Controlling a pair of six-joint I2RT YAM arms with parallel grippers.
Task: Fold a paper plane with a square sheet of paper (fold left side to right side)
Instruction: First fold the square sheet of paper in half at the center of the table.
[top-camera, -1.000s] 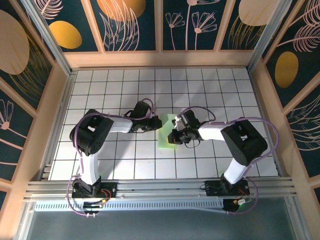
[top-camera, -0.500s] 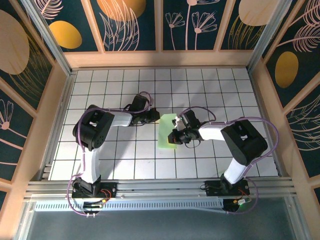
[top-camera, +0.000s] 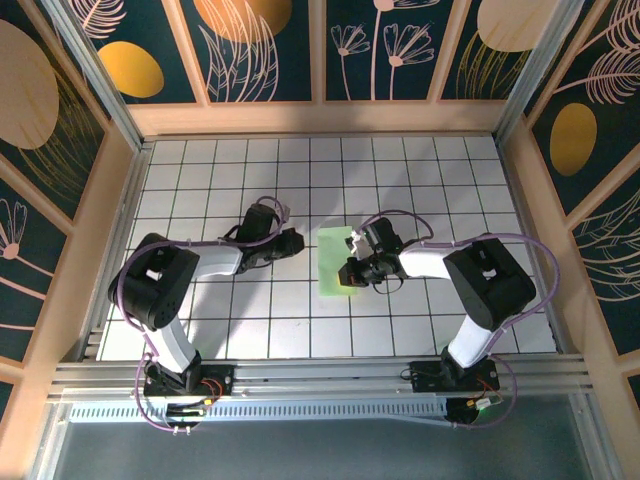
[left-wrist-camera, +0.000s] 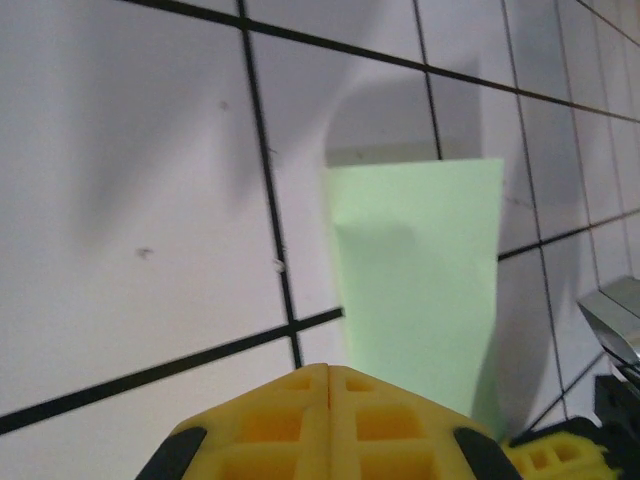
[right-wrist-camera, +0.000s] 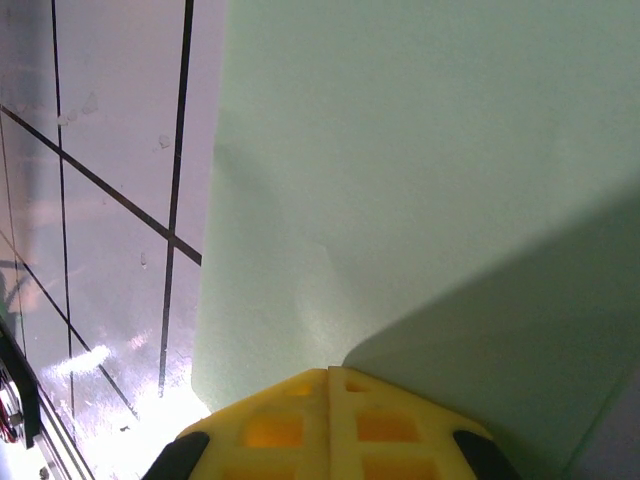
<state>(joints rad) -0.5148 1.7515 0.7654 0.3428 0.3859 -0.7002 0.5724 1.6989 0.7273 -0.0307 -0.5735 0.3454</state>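
From above, we see the thin pale green folded paper sheet (top-camera: 334, 258) lying mid-table on the white grid tiles (top-camera: 200, 180). The left gripper (top-camera: 294, 240) is near it and the right gripper (top-camera: 350, 272) is over it. Our left wrist view shows yellow fingers (left-wrist-camera: 280, 410) pressed together, holding nothing. The right wrist shows the same, tips at the paper.

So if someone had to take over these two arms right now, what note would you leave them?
The left tool is shut, holds nothing, and sits just left of the paper, apart from it.
The right tool is shut, with its tip over the paper; I cannot tell whether it presses down.
The paper lies flat on the grid table as a narrow rectangle.
Done: it looks folded in half.
To do: all later folds; there is no pointed plane yet.
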